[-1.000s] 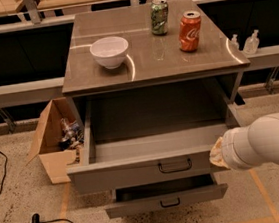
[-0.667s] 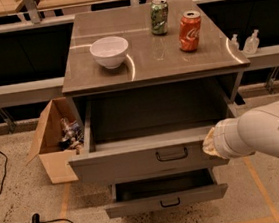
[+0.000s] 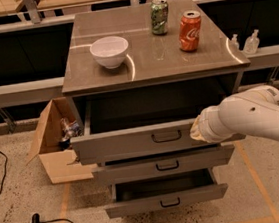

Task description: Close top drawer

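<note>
The gripper [image 3: 198,129] is at the end of the big white arm, right up against the front of the top drawer [image 3: 128,144], near its right end. I cannot tell if the claw is open or closed, because its tip is hidden against the panel. The top drawer reaches from the gripper out to the left and is partly pulled out, so you can see into its plain grey inside just above the gripper. It looks like hard metal, wide and deep, with nothing in the part that shows, so I think it is stiff and will slide in without much work. The small dark handle [image 3: 166,136] is just left of the gripper, but to close it you likely don't need to grab at all. A flat push on the front should do. Pushing nearer the handle may keep it from going crooked.
</note>
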### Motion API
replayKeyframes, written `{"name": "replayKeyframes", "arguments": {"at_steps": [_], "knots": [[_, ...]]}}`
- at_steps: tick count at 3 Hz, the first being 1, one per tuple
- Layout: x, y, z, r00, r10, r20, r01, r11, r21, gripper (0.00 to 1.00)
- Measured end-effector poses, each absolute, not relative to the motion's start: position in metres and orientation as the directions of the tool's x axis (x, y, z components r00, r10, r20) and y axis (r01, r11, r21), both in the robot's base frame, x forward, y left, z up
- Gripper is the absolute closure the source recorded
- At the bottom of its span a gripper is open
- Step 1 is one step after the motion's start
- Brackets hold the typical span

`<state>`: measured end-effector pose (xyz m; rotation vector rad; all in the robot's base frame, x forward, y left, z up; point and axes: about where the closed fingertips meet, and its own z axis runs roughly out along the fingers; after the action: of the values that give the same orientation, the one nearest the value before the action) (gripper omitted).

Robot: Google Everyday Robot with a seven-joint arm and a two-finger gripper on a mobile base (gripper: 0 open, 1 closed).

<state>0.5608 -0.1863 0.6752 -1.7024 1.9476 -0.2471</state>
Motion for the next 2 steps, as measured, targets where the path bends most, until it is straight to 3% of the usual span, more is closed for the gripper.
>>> {"name": "replayKeyframes", "arguments": {"at_steps": [2], "knots": [[0.619,-0.187,0.678,-0.046,-0.96,-0.278,-0.84,0.188,-0.509,1.0]]}}
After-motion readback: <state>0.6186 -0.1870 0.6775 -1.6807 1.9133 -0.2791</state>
